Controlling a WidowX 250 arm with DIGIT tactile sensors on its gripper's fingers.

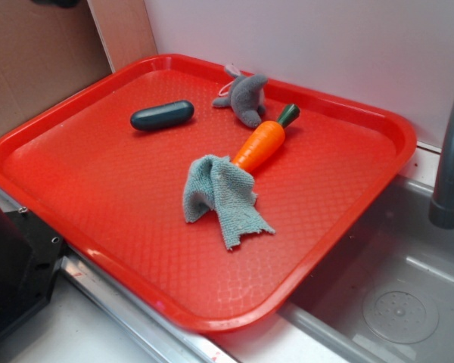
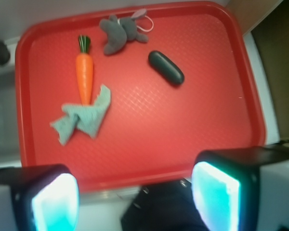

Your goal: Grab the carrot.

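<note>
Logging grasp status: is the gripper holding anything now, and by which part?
Nothing is held. The gripper is open and off the tray; the carrot lies untouched on it.

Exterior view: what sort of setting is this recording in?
Most likely a toy kitchen sink counter: a grey basin with a faucet sits beside a red tray holding a toy carrot, cloth and plush.

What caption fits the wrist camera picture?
Open gripper above red tray; carrot tip touches rag.
</note>
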